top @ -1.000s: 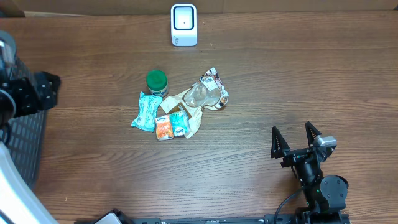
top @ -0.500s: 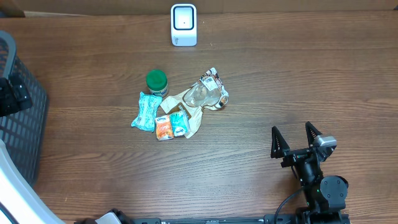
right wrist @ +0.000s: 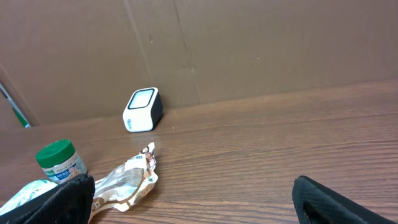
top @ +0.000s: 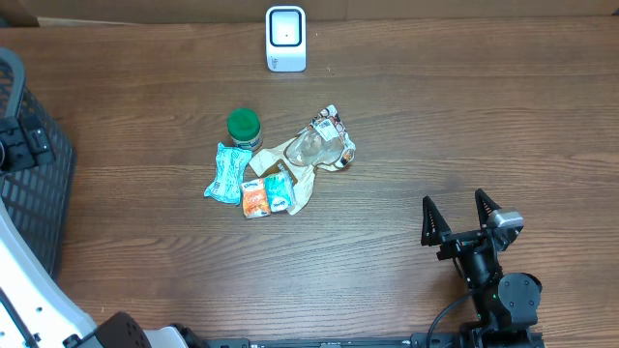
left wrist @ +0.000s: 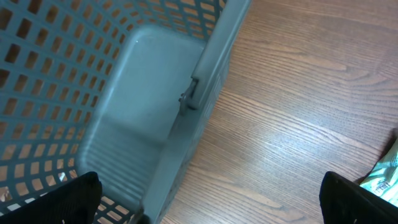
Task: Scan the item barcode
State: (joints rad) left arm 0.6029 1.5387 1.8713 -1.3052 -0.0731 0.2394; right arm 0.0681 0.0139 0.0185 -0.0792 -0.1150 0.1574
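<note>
A dark grey plastic mesh basket [left wrist: 124, 93] fills the view under the left jaws. Its solid corner post runs down between the two black fingertips [left wrist: 78, 196], and its lattice wall spreads off to their left. These jaws are spread as wide as they go, with nothing in them. Brown wood-grain desk [left wrist: 298, 106] lies below and ahead of the right-hand tip. A scrap of pale green wrapper [left wrist: 382, 171] peeks in just beside that tip (too little of it shows to say which packet).

The scannable goods lie in a heap, well apart from both jaws. From the right jaws they sit ahead and to the left:
- a light blue crinkled packet [top: 226, 172]
- a small orange sachet [top: 255, 200], touching a small teal sachet [top: 279, 190]
- a crumpled clear-and-tan wrapper [top: 314, 150], the nearest piece to these jaws, partly under the sachets
- a green-lidded round jar [top: 244, 126], upright at the heap's far edge

No barcode is readable on any of them.

The white box-shaped scanner [top: 285, 39] stands farther ahead, beyond the heap, against a brown cardboard wall [right wrist: 249, 50]. Its window faces back toward the jaws.

The right jaws are also fully parted and hold nothing. One fingertip [right wrist: 62, 199] hides part of the heap from the wrist camera.
</note>
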